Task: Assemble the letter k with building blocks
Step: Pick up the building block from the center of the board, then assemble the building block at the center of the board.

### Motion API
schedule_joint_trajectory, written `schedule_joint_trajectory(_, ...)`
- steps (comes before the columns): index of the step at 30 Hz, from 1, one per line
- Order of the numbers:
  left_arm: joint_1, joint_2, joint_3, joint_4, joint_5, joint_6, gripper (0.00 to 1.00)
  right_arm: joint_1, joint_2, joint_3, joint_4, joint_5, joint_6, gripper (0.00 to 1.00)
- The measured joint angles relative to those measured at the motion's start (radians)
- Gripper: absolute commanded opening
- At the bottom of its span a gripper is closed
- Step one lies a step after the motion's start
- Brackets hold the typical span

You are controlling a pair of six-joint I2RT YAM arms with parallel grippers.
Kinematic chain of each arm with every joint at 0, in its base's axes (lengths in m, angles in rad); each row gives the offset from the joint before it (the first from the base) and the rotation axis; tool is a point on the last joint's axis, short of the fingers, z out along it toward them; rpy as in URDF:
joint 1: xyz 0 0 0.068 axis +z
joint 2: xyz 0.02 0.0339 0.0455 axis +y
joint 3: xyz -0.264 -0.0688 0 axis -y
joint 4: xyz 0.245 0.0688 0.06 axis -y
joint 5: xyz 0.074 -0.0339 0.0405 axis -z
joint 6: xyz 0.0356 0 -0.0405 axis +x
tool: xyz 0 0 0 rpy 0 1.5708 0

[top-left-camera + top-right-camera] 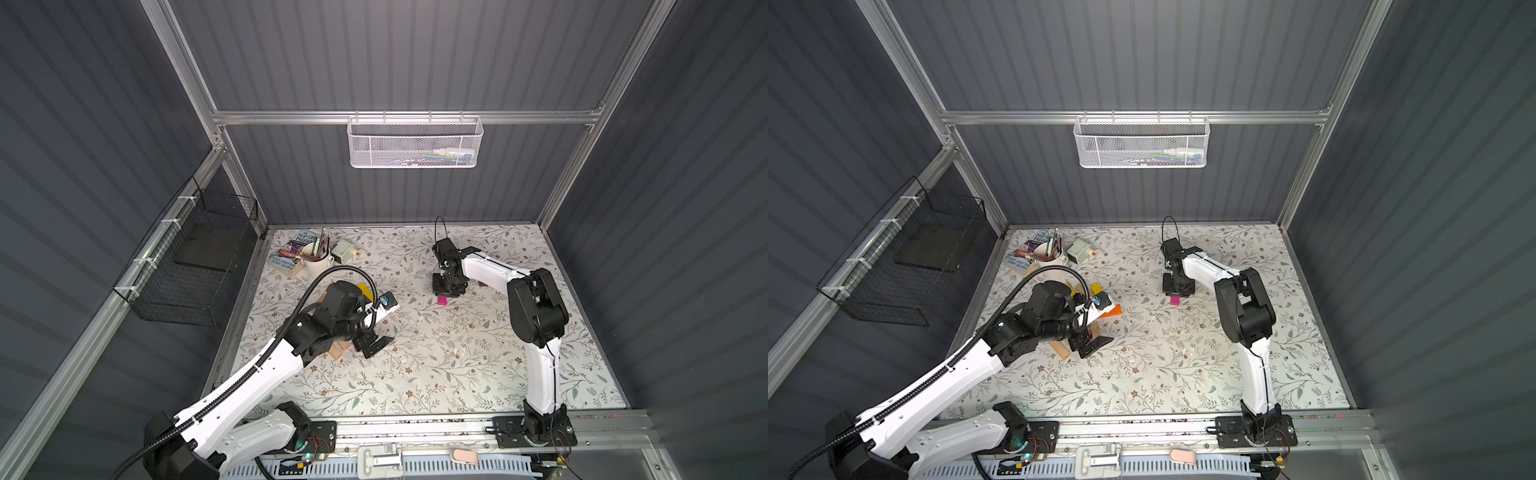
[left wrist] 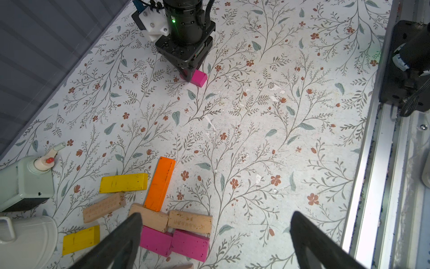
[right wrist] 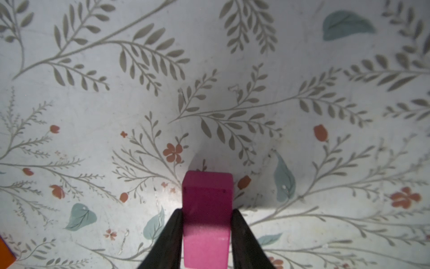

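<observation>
- The right gripper (image 3: 207,212) has its two black fingers (image 3: 172,233) pressed on both sides of a pink block (image 3: 207,198). It holds the block tight.
- This pink block is down low at the table (image 2: 279,139), out in the middle. It is well apart from all the other blocks. I cannot tell if it touches the table or is just above it.
- In both top views, one end of the pink block pokes out from under the right gripper.
- The left gripper (image 2: 216,215) is wide open. It holds nothing.
- The left gripper hangs right by the pile of blocks (image 2: 149,209), on the left side of the table.
- In the pile there is an orange block (image 2: 160,184). One end of it touches a tan block (image 2: 151,217).
- Two yellow blocks (image 2: 123,182) lie flat there too, with another tan block (image 2: 103,207) between them.
- Two more pink blocks (image 2: 189,244) lie side by side and touch each other. A third tan block (image 2: 189,221) is just beside them.
- A pale green box (image 2: 23,181) stands near the pile.
- A white cup (image 1: 318,259) with brushes stands in the far left corner, next to some books (image 1: 291,249).
</observation>
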Motion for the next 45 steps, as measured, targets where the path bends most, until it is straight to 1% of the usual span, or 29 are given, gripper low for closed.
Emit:
schedule_joint_trajectory(1,0.0,0.0,0.0,0.0,0.0,0.0,1.0,0.0,0.001,0.0,-0.002,0.0,-0.001,0.4)
schedule_joint_trajectory(4,0.0,0.002,0.0,0.0,0.0,0.001,1.0,0.0,0.013,0.013,-0.011,0.002,-0.004,0.35)
schedule_joint_trajectory(11,0.0,0.002,0.0,0.0,-0.003,0.002,1.0,0.0,0.031,0.038,-0.022,0.004,-0.008,0.35)
schedule_joint_trajectory(18,0.0,0.003,0.0,-0.001,-0.007,0.004,1.0,0.001,0.037,0.046,-0.029,0.011,-0.039,0.3)
schedule_joint_trajectory(23,0.0,0.005,0.0,-0.001,-0.007,0.004,1.0,0.001,0.042,0.058,-0.042,0.024,-0.077,0.29)
schedule_joint_trajectory(27,0.0,0.01,0.0,0.0,-0.006,0.003,1.0,-0.003,0.022,0.04,-0.045,0.032,-0.109,0.29)
schedule_joint_trajectory(29,0.0,0.012,0.0,0.0,-0.006,0.003,1.0,-0.011,-0.016,0.012,-0.048,0.034,-0.126,0.3)
schedule_joint_trajectory(33,0.0,0.013,0.0,0.001,-0.006,0.003,1.0,-0.056,-0.144,-0.06,-0.041,0.025,-0.162,0.31)
schedule_joint_trajectory(38,0.0,0.012,-0.003,0.004,-0.002,0.003,1.0,-0.182,-0.306,-0.2,-0.009,-0.009,-0.219,0.31)
schedule_joint_trajectory(40,0.0,0.012,-0.008,0.007,0.002,0.003,0.99,-0.239,-0.332,-0.243,-0.005,-0.012,-0.242,0.32)
schedule_joint_trajectory(45,0.0,0.012,-0.013,0.008,0.013,0.003,1.0,-0.313,-0.34,-0.311,0.0,-0.013,-0.293,0.32)
